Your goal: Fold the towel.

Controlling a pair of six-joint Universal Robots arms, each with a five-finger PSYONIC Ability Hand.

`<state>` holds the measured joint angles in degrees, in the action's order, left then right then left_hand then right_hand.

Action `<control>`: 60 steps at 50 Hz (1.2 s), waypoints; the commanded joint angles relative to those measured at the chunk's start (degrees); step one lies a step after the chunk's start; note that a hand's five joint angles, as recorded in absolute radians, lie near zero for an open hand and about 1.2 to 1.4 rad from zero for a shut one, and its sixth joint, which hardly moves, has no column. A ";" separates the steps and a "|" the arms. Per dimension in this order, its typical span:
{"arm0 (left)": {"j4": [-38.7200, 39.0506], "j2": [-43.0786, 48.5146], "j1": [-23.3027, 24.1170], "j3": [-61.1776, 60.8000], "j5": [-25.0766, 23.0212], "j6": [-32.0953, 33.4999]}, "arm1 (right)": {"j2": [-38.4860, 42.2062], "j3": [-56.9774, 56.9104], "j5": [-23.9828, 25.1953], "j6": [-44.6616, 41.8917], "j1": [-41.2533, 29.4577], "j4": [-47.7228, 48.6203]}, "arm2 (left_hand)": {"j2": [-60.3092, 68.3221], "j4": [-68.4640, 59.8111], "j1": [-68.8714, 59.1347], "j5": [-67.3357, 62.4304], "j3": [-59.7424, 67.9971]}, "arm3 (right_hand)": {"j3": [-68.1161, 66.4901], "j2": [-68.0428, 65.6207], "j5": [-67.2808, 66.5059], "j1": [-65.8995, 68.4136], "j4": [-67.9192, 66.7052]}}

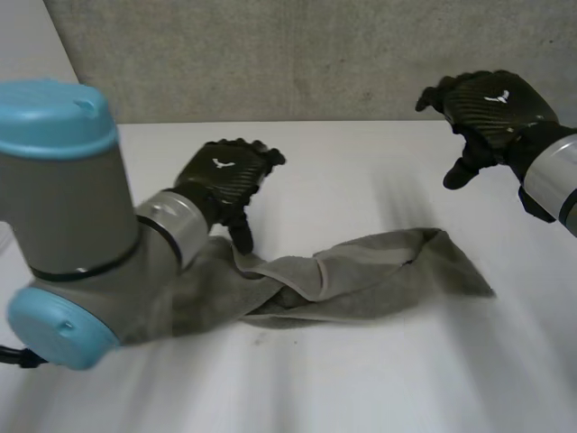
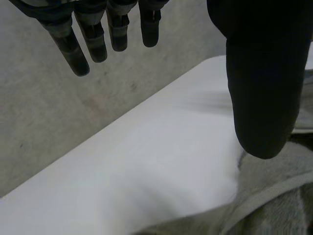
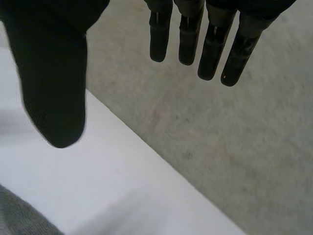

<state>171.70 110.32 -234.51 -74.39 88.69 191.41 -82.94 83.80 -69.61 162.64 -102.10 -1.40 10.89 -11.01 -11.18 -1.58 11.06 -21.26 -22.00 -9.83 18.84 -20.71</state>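
A grey-green towel (image 1: 361,281) lies crumpled in a long band across the white table (image 1: 361,180), one end running under my left arm. My left hand (image 1: 225,176) hovers above the towel's left part, fingers straight and thumb pointing down near the cloth, holding nothing. In the left wrist view its fingers (image 2: 98,39) and thumb (image 2: 264,83) stand apart, with the towel (image 2: 274,200) below the thumb. My right hand (image 1: 487,104) is raised above the towel's right end, open and empty. In its wrist view the fingers (image 3: 210,44) are straight and a towel corner (image 3: 19,215) shows below the thumb.
A grey concrete wall (image 1: 315,54) runs behind the table's far edge. My left arm's big grey joint with blue caps (image 1: 63,216) covers the near-left part of the table and the towel's left end.
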 commanded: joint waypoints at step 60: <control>4.34 6.92 -25.39 -7.89 -21.54 -0.24 | 1.31 5.14 -5.56 -8.14 -15.60 10.79 | 2.52 -2.40 -2.23 -1.83 2.36 | -58.74 -58.00 -60.17 61.16 -59.29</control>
<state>175.07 115.30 -260.74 -85.05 67.02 191.20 -73.27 86.94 -79.96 147.29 -121.22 5.46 11.62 -11.57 -11.60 -1.75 11.49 -67.71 -66.95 -55.83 55.33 -68.16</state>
